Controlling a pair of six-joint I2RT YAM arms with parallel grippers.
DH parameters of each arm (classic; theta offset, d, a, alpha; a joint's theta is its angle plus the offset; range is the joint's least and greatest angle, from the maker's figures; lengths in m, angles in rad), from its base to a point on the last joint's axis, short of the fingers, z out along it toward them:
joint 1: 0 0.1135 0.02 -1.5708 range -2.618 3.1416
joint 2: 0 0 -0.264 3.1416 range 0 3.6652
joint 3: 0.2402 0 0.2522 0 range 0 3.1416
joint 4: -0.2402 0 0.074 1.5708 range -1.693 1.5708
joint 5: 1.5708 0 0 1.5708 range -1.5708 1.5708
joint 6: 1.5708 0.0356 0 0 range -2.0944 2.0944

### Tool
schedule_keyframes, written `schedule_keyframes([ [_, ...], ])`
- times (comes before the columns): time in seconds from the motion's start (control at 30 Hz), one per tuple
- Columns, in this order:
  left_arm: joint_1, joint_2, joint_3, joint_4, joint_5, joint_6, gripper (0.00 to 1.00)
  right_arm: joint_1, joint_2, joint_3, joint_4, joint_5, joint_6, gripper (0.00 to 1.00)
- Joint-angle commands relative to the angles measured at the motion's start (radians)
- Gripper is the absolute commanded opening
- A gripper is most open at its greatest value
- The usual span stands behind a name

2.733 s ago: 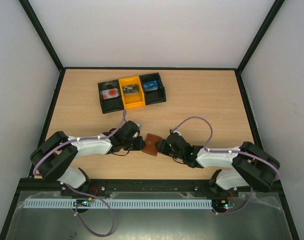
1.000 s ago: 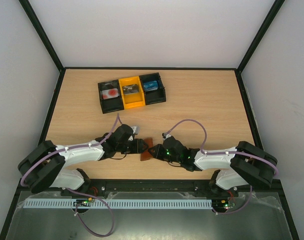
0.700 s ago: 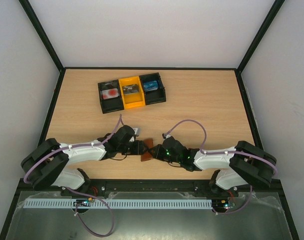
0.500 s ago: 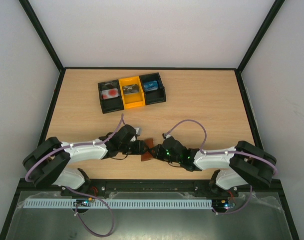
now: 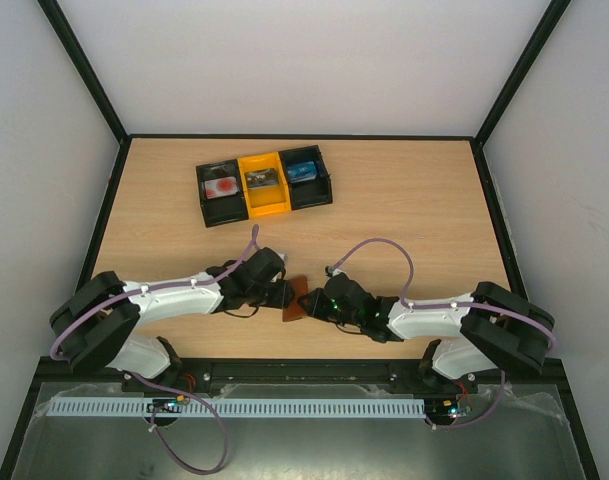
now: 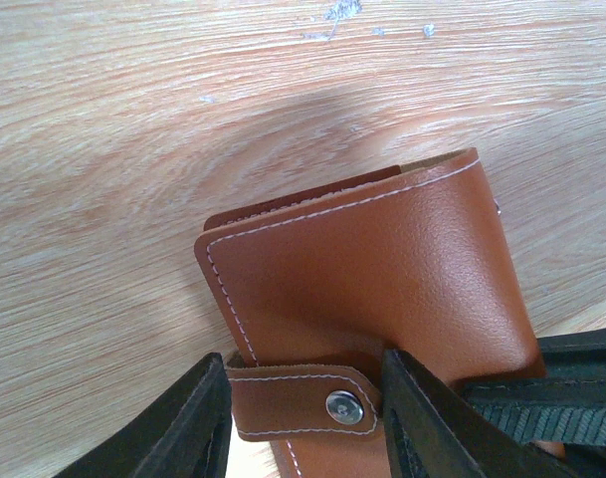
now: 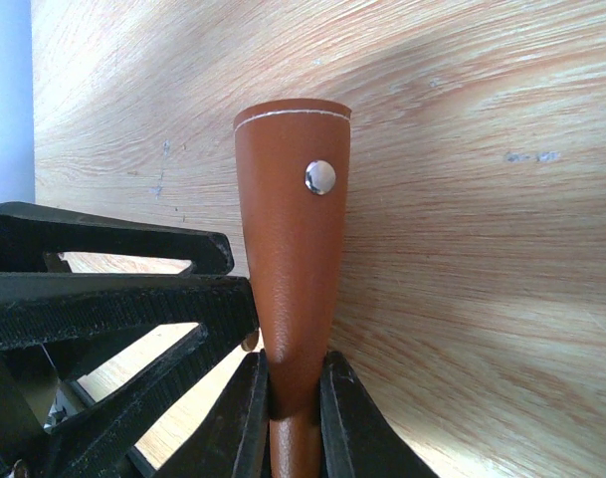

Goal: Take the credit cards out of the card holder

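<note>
The card holder point(image 5: 297, 297) is a brown leather wallet, folded shut and held on edge just above the table near the front middle. My right gripper point(image 7: 293, 383) is shut on its lower part point(image 7: 293, 249), with one finger on each face. My left gripper point(image 6: 304, 383) is open, and its fingers flank the small strap tab point(image 6: 283, 403) with its metal snap point(image 6: 343, 406). The left fingers point(image 7: 133, 309) crowd the holder's left side in the right wrist view. No credit cards show in the holder. A blue card point(image 5: 302, 169) lies in the tray's right bin.
A black-and-yellow three-bin tray point(image 5: 268, 210) stands at the back left, with a card in each bin. Both arms meet low over the table's front centre. Black frame rails point(image 5: 489, 200) edge the wooden table.
The holder, flat on the table at first, now stands on edge in the right gripper. The left gripper has moved right up to it, and its jaws have opened wider, now round the tab.
</note>
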Motion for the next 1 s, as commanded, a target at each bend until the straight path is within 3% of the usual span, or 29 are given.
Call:
schedule_keyframes([
  [0.0, -0.006, 0.003, 0.018, -0.097, -0.056, 0.026, 0.43, 0.005, -0.024, 0.011, -0.048, 0.052, -0.01, 0.1],
  [0.53, -0.013, -0.029, 0.034, -0.199, -0.113, 0.019, 0.41, 0.006, -0.061, -0.019, -0.102, 0.116, -0.026, 0.1],
  [0.97, -0.004, -0.047, -0.011, -0.079, -0.055, -0.008, 0.39, 0.005, -0.055, -0.035, -0.067, 0.086, -0.044, 0.11],
])
